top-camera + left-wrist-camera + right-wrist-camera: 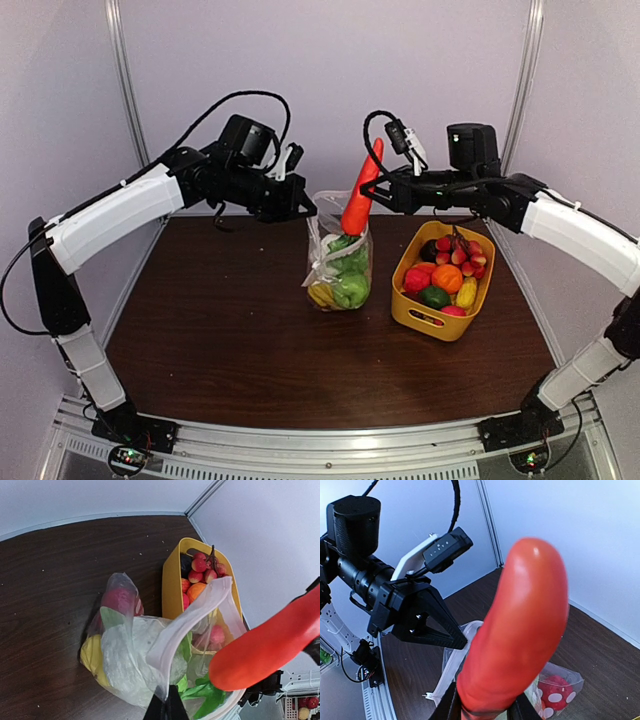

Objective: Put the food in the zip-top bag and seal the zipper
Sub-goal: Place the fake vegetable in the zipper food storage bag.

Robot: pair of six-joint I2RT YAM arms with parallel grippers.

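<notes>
The clear zip-top bag (340,265) stands upright mid-table and holds green, yellow and white food. My left gripper (308,209) is shut on the bag's mouth rim, pinching the whitish zipper strip (190,615) and holding the mouth open; its fingers (167,707) meet at the rim. My right gripper (373,195) is shut on a long orange-red carrot (362,185), which is tilted with its lower end at the bag's mouth. In the right wrist view the carrot (520,630) fills the middle, gripped at the bottom edge (485,712), above the bag (560,690).
A yellow basket (420,315) with several more toy fruits, among them red grapes and an orange, stands just right of the bag. It also shows in the left wrist view (172,585). Grey walls close in at the back and sides.
</notes>
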